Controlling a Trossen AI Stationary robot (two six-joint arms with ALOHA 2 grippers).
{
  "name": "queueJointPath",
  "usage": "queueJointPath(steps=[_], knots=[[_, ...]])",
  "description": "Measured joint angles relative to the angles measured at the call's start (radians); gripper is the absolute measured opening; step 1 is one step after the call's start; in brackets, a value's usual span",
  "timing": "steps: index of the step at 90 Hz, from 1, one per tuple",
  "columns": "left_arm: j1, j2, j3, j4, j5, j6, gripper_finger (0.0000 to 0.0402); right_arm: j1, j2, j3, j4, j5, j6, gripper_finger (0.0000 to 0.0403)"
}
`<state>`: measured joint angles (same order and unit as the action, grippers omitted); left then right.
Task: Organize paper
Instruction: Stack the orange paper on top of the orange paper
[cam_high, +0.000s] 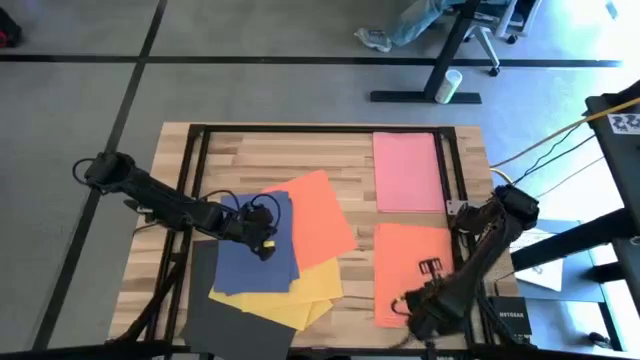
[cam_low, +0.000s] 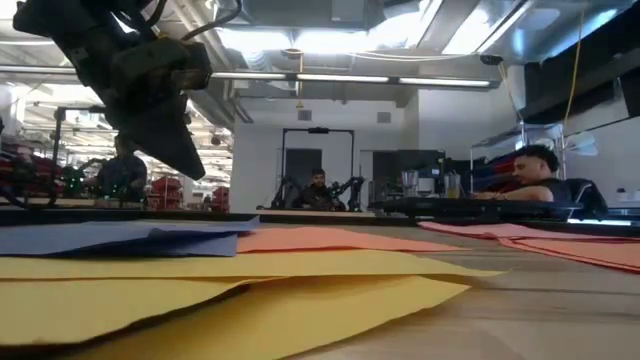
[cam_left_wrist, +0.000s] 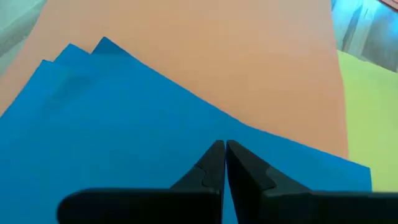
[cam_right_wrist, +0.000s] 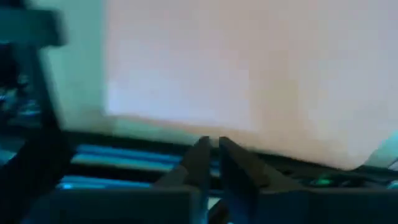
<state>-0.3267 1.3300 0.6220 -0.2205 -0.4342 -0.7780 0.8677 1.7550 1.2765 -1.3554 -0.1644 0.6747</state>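
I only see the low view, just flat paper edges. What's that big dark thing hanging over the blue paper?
Observer: In the high view it's the left hand, above the navy blue sheets.
Operator: Is it open?
Observer: No. The left wrist view shows its fingers shut together.
Operator: Where's the other one?
Observer: The right hand is at a corner of the separate orange sheet on the table's right side.

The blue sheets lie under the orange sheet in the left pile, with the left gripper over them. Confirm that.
Wrong. The high view shows the blue sheets lying on top of the orange sheet, not under it. The left gripper is indeed over them.
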Motion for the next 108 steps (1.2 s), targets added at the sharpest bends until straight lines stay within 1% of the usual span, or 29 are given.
queueJointPath(steps=[12, 23, 28, 33, 43, 53, 63, 75, 81, 86, 96, 103, 108], knots=[[0.000, 0.000, 0.000, 0.001, 0.000, 0.000, 0.0000, -0.144, 0.000, -0.049, 0.008, 0.155, -0.089, 0.0003], [0.000, 0.000, 0.000, 0.001, 0.000, 0.000, 0.0000, -0.305, 0.000, -0.080, 0.081, 0.264, -0.156, 0.0001], [0.000, 0.000, 0.000, 0.001, 0.000, 0.000, 0.0000, -0.377, 0.000, -0.092, 0.110, 0.281, -0.187, 0.0001], [0.000, 0.000, 0.000, 0.001, 0.000, 0.000, 0.0000, -0.448, 0.000, -0.116, 0.152, 0.278, -0.212, 0.0001], [0.000, 0.000, 0.000, 0.001, 0.000, 0.000, 0.0000, -0.564, 0.000, -0.174, 0.237, 0.289, -0.268, 0.0000], [0.000, 0.000, 0.000, 0.001, 0.000, 0.000, 0.0000, -0.648, 0.000, -0.202, 0.288, 0.356, -0.306, 0.0000], [0.000, 0.000, 0.000, 0.000, 0.000, 0.000, 0.0000, -0.713, 0.000, -0.226, 0.339, 0.366, -0.359, 0.0000], [0.000, 0.000, 0.000, -0.009, 0.000, -0.003, 0.0000, -0.751, 0.000, -0.227, 0.484, 0.350, -0.427, 0.0000], [0.000, 0.000, -0.005, -0.009, 0.001, -0.008, 0.0000, -0.748, 0.000, -0.206, 0.506, 0.295, -0.455, 0.0000], [0.000, 0.000, -0.016, -0.011, 0.002, -0.023, 0.0000, -0.727, 0.000, -0.178, 0.493, 0.252, -0.472, 0.0000], [0.000, 0.000, -0.046, -0.013, 0.004, -0.062, 0.0000, -0.653, 0.000, -0.143, 0.488, 0.216, -0.530, 0.0000], [-0.001, 0.000, -0.065, -0.014, 0.005, -0.088, 0.0000, -0.596, 0.000, -0.132, 0.528, 0.218, -0.563, 0.0000], [-0.001, 0.000, -0.079, -0.005, 0.005, -0.104, 0.0000, -0.562, 0.007, -0.132, 0.568, 0.250, -0.575, 0.0002]])
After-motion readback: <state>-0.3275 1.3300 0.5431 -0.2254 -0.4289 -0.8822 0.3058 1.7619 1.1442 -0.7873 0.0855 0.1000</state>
